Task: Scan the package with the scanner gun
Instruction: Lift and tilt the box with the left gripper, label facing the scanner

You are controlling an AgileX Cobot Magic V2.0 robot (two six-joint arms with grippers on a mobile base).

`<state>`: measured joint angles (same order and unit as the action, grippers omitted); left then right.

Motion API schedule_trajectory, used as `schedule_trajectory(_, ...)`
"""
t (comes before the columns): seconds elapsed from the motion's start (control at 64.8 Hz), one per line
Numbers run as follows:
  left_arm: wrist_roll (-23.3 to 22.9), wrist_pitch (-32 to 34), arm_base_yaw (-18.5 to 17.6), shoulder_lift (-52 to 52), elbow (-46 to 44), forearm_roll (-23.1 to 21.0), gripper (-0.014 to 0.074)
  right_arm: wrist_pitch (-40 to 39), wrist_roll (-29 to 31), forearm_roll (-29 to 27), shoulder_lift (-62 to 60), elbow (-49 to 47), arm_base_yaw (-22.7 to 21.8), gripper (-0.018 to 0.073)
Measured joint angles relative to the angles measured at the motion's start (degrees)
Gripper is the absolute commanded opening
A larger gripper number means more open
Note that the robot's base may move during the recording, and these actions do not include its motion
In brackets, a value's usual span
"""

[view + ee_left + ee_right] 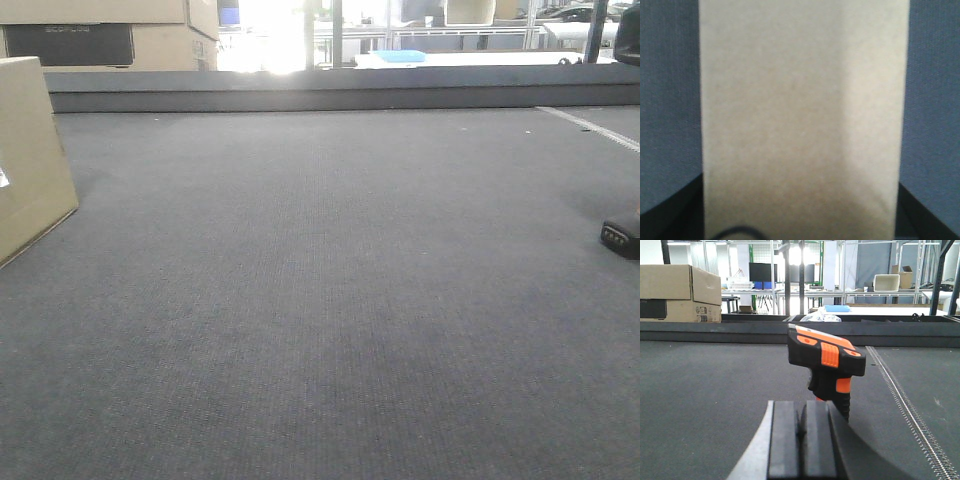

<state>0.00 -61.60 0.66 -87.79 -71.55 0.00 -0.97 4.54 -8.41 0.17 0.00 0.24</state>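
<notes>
Scanner gun (826,352) stands upright on its handle on the grey felt table (700,400), just beyond my right gripper (801,410). It has a black body, orange panels on top and an orange trigger, and its head slopes down toward the right of the right wrist view. My right gripper is clenched: the two black pads (784,440) sit flat against each other with nothing between them. The gun is apart from them, with the foot of its handle hidden behind their tips. A stitched seam (905,400) runs along the felt to the right of the gun.

The package (802,110) — a plain brown cardboard box — fills the middle of my left wrist view, close and blurred. The dark fingers (667,215) of my left gripper (800,220) show in the two bottom corners, one on each side of the box. I cannot tell whether they press on the cardboard or merely flank it.

In the front view the package stands at the far left edge of the table, with a scrap of white label on its near face. A small black object (622,237) sits at the far right edge, too cut off to name, and bare felt lies between the two. A dark raised ledge (330,88) closes the back of the table, and larger cardboard boxes (110,35) are stacked behind it on the left.
</notes>
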Motion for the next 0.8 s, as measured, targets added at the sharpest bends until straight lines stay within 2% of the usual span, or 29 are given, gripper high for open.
schedule_trajectory(0.062, 0.0, -0.37, 0.0, 0.11, 0.0, -2.22, -0.0111, 0.0, 0.0, 0.0, 0.0, 0.0, 0.0, -0.0162)
schedule_trajectory(0.278, 0.0, -1.22, -0.11, 2.42, 0.0, -17.55, -0.0111, 0.0, 0.0, 0.0, 0.0, 0.0, 0.0, -0.0162)
schedule_trajectory(0.37, -0.33, -0.24, -1.0, 4.06, -0.1, -20.75, -0.0111, 0.0, 0.0, 0.0, 0.0, 0.0, 0.0, -0.0162)
schedule_trajectory(0.447, -2.48, 0.75, -2.79, 4.72, -0.21, -21.66, -0.0111, 0.0, 0.0, 0.0, 0.0, 0.0, 0.0, -0.0162)
schedule_trajectory(0.54, -5.32, 2.13, -6.91, 4.72, -0.21, -21.66, -0.0111, 0.0, 0.0, 0.0, 0.0, 0.0, 0.0, -0.0162)
schedule_trajectory(0.663, -10.76, 8.19, -14.37, 4.72, -0.21, -21.78, -0.0111, 0.0, 0.0, 0.0, 0.0, 0.0, 0.0, -0.0162)
schedule_trajectory(0.802, -19.67, 13.99, -22.31, 3.95, -0.21, -18.42, -0.0111, 0.0, 0.0, 0.0, 0.0, 0.0, 0.0, -0.0162)
